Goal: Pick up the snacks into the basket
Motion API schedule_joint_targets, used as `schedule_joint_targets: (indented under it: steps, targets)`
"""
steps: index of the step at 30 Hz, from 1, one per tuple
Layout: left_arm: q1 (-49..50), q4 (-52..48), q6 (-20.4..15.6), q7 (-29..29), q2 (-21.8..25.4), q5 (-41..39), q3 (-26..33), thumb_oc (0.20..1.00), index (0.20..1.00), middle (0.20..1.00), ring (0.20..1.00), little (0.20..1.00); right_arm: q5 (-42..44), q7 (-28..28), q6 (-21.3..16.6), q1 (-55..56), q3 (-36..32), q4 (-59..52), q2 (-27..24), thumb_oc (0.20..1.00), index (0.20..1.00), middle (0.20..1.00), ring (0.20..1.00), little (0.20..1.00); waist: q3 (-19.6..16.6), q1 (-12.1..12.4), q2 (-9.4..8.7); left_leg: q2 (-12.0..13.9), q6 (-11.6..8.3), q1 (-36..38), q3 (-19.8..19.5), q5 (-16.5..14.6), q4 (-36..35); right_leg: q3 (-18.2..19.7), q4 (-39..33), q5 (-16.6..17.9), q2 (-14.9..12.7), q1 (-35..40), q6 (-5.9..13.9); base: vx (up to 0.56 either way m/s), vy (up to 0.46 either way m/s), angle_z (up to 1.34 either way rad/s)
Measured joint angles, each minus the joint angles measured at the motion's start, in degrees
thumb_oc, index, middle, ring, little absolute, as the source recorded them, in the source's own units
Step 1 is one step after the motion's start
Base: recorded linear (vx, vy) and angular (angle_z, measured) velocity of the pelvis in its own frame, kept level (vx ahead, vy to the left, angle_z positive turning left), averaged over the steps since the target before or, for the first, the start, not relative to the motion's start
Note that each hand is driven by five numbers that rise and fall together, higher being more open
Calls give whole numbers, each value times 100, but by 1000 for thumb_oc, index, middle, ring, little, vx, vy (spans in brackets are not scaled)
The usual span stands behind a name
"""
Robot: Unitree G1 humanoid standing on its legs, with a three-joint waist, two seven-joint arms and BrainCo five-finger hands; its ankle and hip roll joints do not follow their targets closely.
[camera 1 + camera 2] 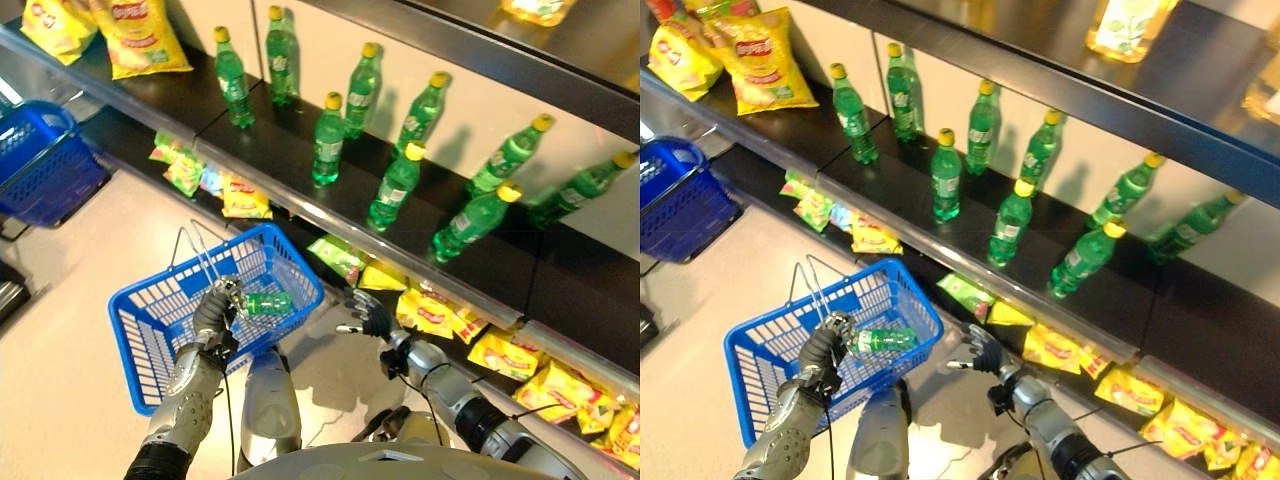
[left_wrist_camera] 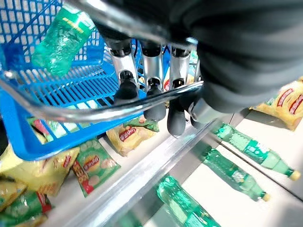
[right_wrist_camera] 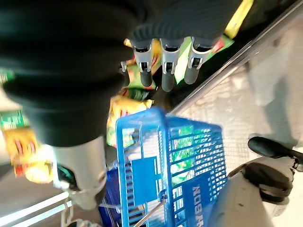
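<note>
Step in hand, as judged: reach with the right hand [image 1: 368, 316] for a snack bag on the low shelf while holding the blue plastic slatted basket [image 1: 150, 310] ready.

- Keep the left hand [image 1: 217, 308] clenched round the basket's thin grey wire handle [image 2: 109, 112]; the left wrist view confirms fingers [image 2: 126, 84] curled over the wire.
- Hold the basket level and just beside the dark low shelf [image 1: 560, 290], rim towards the bags, to shorten the carry.
- Note the right hand: fingers loosely extended, grasping nothing, hovering near the yellow crinkled snack bags [image 1: 425, 312] and the green snack bag [image 1: 338, 256].
- Approach the nearest bag from above and the front; pinch the crimped edge or the flat face, not the puffed centre, which is likely to slip or crush.
- Clear the shelf's metal front lip [image 2: 156, 163] before swinging across.

Orientation: snack bags lie flat on the low shelf, overlapping, long axes roughly along the shelf run, though exact headings cannot be told. Inside the basket lies a green plastic bottle [image 1: 268, 302] on its side, long axis across the basket.
</note>
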Motion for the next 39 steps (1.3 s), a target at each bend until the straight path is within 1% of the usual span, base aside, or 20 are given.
schedule_joint_targets:
  steps: [7,12,15,16,18,19,20,21,23,24,25,28,29,32,33,34,35,36,38,39]
  targets:
    - [76,700,-23,-3,-345,229,306,200,200,200,200,200,0,159,21,693,-437,-190,-196,1000,1000,1000,1000,1000,-408,-281,-15,-128,57,450,351,72,-559,109,-862,511,205,284,148,65,43,-18]
    - [129,1441,-28,5,-558,332,514,200,200,200,200,200,-126,218,18,1060,-901,157,-246,1000,1000,1000,1000,1000,-685,-558,-111,-500,112,870,624,248,-1248,230,-1723,1072,330,489,227,75,125,-21]
    - [296,1738,-26,19,-690,458,688,200,200,200,200,200,-193,200,42,1191,-1185,305,-268,1000,1000,1000,1000,1000,-784,-581,-129,-713,187,1151,776,383,-1805,285,-1975,1446,284,484,148,26,116,-41]
    - [303,1814,-24,32,-699,491,702,200,200,200,200,200,-194,201,28,1274,-1287,412,-262,1000,1000,1000,1000,1000,-786,-708,-127,-814,240,1257,805,427,-1976,404,-1943,1623,265,394,89,8,76,-39]
    - [319,1814,-26,57,-682,669,748,200,200,200,200,200,-239,203,46,1302,-1297,545,-239,1000,1000,1000,1000,1000,-769,-781,-73,-900,349,1444,892,563,-2390,846,-1822,1884,276,187,125,-21,0,-31]
    - [316,1815,-32,58,-685,670,770,200,200,200,200,200,-241,209,35,1293,-1294,610,-222,1000,1000,1000,1000,1000,-765,-794,-61,-883,353,1560,912,660,-2598,1179,-1705,1666,398,69,346,3,-54,-21]
    - [283,1815,-43,60,-668,671,830,200,200,200,200,200,-242,204,36,1309,-1294,677,-178,1000,1000,1000,1000,1000,-774,-834,-59,-872,309,1633,931,830,-2834,1430,-1501,1384,733,-93,410,-65,-70,-19]
    - [267,1815,-49,60,-671,672,885,200,200,200,200,200,-242,208,38,1305,-1294,687,-174,1000,1000,1000,1000,1000,-775,-844,-61,-852,306,1638,989,880,-2905,1518,-1522,1245,865,-159,370,10,-80,-15]
    - [319,1817,-91,64,-664,672,942,200,200,200,200,200,-237,205,21,1308,-1320,772,-157,1000,1000,1000,1000,1000,-777,-893,-66,-891,268,1689,1029,977,-3091,1647,-1922,1034,1308,-181,142,-2,-89,-12]
    - [332,1828,-92,65,-732,672,959,200,200,200,200,200,-236,205,21,1279,-1382,1001,-116,1000,1000,1000,1000,1000,-797,-894,-7,-866,218,1721,977,1011,-3161,1850,-2357,1122,1519,9,-215,35,-72,1]
    - [337,1826,-94,60,-776,673,944,200,200,200,200,200,-236,201,24,1268,-1428,1078,-112,1000,1000,1000,1000,1000,-811,-869,21,-883,173,1758,976,1051,-3176,1846,-2490,1186,1586,90,-290,26,-82,7]
    - [375,1826,-111,58,-933,671,938,200,200,200,200,200,-135,193,26,1251,-1576,1708,-81,1000,1000,1000,1000,1000,-848,-855,200,-750,57,1790,844,981,-2980,1807,-2691,1200,1725,303,-329,48,-18,-1]
    - [375,1833,-117,58,-961,668,948,200,200,200,200,200,-45,197,21,1257,-1638,1958,-50,1000,1000,1000,1000,1000,-860,-848,227,-667,-4,1790,593,933,-2832,1839,-2725,1170,1742,326,-388,45,51,-14]
    - [351,1847,-118,60,-1017,666,967,200,200,200,200,200,-10,191,34,1238,-1654,2129,-79,1000,1000,1000,1000,1000,-878,-754,236,-593,-28,1790,204,926,-2638,1884,-2698,1133,1690,386,-453,40,154,-13]
    - [296,1893,-118,63,-1006,666,973,200,200,200,200,200,-6,170,34,1220,-1703,2215,-34,1000,1000,1000,1000,1000,-881,-759,117,-510,-179,1670,32,854,-2402,1931,-2712,1147,1539,395,-557,90,355,-25]
    - [292,1909,-129,79,-996,665,987,200,200,200,200,200,3,85,38,1278,-1817,2267,39,1000,1000,1000,1000,1000,-961,-728,43,-74,-311,1590,53,813,-2320,1798,-2698,1196,1400,347,-470,82,326,-21]
    - [284,1927,-129,84,-1006,665,983,200,200,200,200,200,4,65,33,1283,-1866,2267,46,1000,1000,1000,1000,1000,-965,-742,55,167,-422,1587,-18,856,-2309,1763,-2681,1183,1398,354,-450,106,492,-8]
    - [234,2036,-132,96,-1061,668,969,200,200,200,200,200,11,2,19,1299,-1991,2353,50,1000,1000,1000,1000,1000,-1036,-795,174,644,-555,1525,-101,942,-2370,1684,-2610,1143,1407,320,-358,71,379,22]
    - [191,2053,-123,90,-1133,689,752,200,200,200,200,200,130,-165,17,1308,-2225,2490,-10,1000,1000,1000,1000,1000,-1131,-928,396,1081,-602,1509,-118,1079,-2548,1607,-2347,1064,1315,237,-164,71,427,24]
    - [190,2053,-121,94,-1145,680,645,200,200,200,200,200,179,-211,17,1357,-2294,2492,-99,1000,1000,1000,1000,1000,-1179,-942,487,1096,-542,1523,-93,1224,-2599,1595,-2247,1028,1301,174,-74,87,434,12]
